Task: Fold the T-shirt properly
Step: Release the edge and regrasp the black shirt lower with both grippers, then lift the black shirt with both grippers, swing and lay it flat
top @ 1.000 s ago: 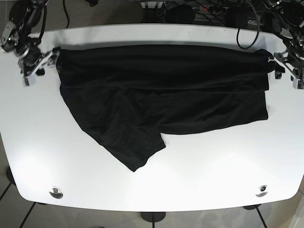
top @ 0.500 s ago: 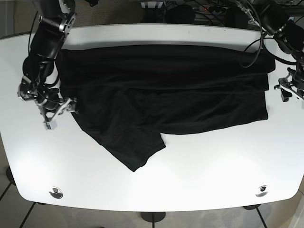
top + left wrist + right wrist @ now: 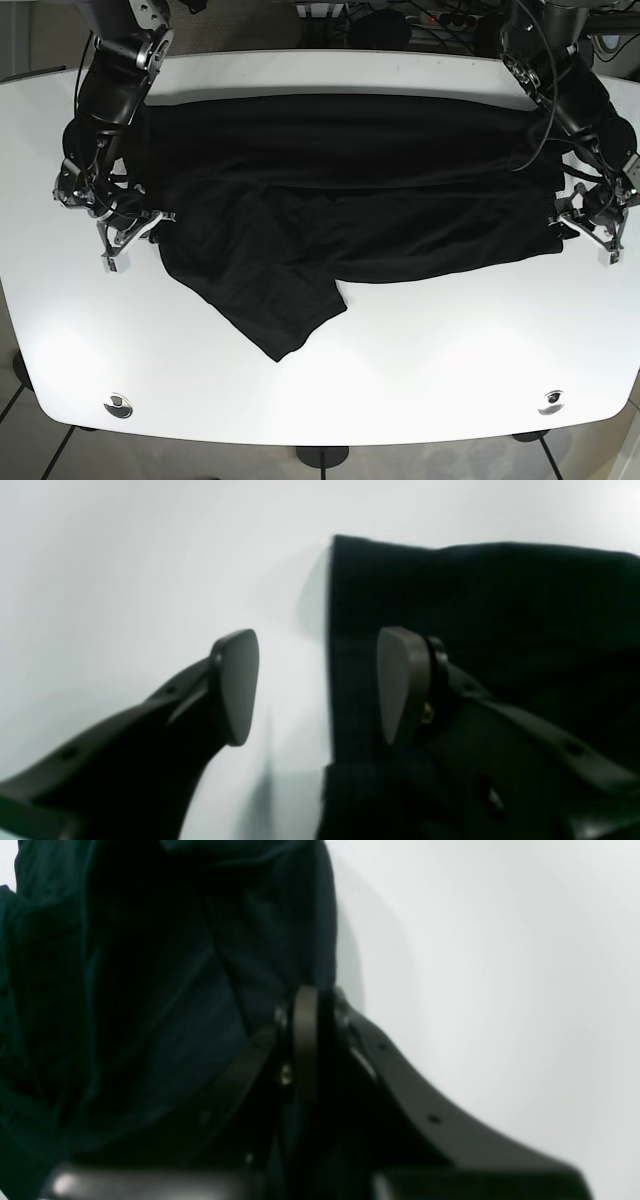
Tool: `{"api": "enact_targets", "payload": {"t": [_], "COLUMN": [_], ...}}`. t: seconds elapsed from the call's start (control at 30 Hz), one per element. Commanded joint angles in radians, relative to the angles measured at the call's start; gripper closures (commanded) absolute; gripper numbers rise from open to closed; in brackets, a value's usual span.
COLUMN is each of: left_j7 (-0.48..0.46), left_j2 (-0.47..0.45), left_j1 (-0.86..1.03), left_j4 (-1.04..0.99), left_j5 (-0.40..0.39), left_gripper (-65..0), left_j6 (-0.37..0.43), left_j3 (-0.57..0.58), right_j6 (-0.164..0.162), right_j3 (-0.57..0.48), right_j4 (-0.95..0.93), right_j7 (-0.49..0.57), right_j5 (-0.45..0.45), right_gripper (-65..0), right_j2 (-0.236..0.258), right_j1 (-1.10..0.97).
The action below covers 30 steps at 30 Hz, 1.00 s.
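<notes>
Black T-shirt [image 3: 340, 190] lies spread across the white table [image 3: 450, 350], partly folded. At its edge on the base view's right, the left gripper [image 3: 317, 685] stands apart, 1 finger [image 3: 400, 680] over cloth. The right gripper [image 3: 305, 1040] is clamped on the opposite edge.

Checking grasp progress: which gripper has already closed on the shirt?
The right gripper, shut on the T-shirt edge; the left gripper is open astride its edge.

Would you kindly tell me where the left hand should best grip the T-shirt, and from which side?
Grip the T-shirt at its straight side edge near the corner, coming in from the bare table beside it; the left hand is open astride that edge.
</notes>
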Motion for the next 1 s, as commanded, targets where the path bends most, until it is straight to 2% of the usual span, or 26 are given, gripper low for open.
{"api": "enact_targets", "payload": {"t": [0.03,0.1,0.27,0.3,0.33,0.37,0.47,0.5,0.6,0.73,0.87,1.0], "left_j7": [-0.014,-0.026,-0.026,-0.026,-0.026,-0.026,-0.068,-0.092,-0.129,-0.103,-0.088,-0.057], "left_j2": [-0.02,-0.018,0.009,0.017,0.031,0.042,0.055,0.065,0.066,0.077,0.083,0.082], "left_j1": [-0.019,-0.039,-0.039,-0.04,-0.04,-0.042,-0.042,-0.042,-0.037,-0.024,-0.027,-0.139], "left_j4": [-0.028,-0.078,-0.15,-0.153,-0.16,-0.163,-0.167,-0.167,-0.098,0.111,0.358,0.425], "left_j5": [-0.01,-0.012,-0.015,-0.015,-0.015,-0.015,-0.015,-0.007,-0.016,-0.016,-0.016,-0.016], "left_gripper": [-37.2,-44.9,-44.3,-42.2,-37.9,-30.8,-2.4,0.0,0.0,0.0,0.0,0.0], "left_j6": [0.0,0.0,-0.006,-0.006,-0.008,-0.008,-0.008,-0.008,-0.008,-0.008,-0.008,-0.006], "left_j3": [0.004,0.036,0.045,0.045,0.045,0.045,0.047,0.047,0.064,0.076,0.162,0.236], "right_j6": [-0.004,-0.004,-0.006,-0.006,-0.006,-0.004,-0.004,-0.003,-0.003,-0.003,-0.003,-0.003], "right_j3": [0.003,0.003,0.004,0.004,0.004,0.004,0.004,0.004,0.003,0.003,0.001,-0.003], "right_j4": [0.016,0.018,0.018,0.018,0.018,0.018,0.018,0.018,0.021,0.133,0.297,0.328], "right_j7": [0.01,0.01,0.012,0.012,0.012,0.012,0.012,0.012,0.013,0.012,0.01,-0.039], "right_j5": [0.0,0.001,0.001,0.001,0.001,0.001,0.001,0.001,0.001,0.001,0.003,0.003], "right_gripper": [-1.9,-1.9,-1.9,-1.9,-1.9,-1.9,-1.9,-1.9,-1.9,-1.9,-1.7,-1.7], "right_j2": [0.014,0.013,-0.005,-0.005,-0.007,-0.007,-0.007,-0.007,-0.007,-0.009,-0.009,0.002], "right_j1": [0.02,0.02,0.02,0.02,0.02,0.02,0.02,0.02,0.021,0.014,0.03,0.15]}}
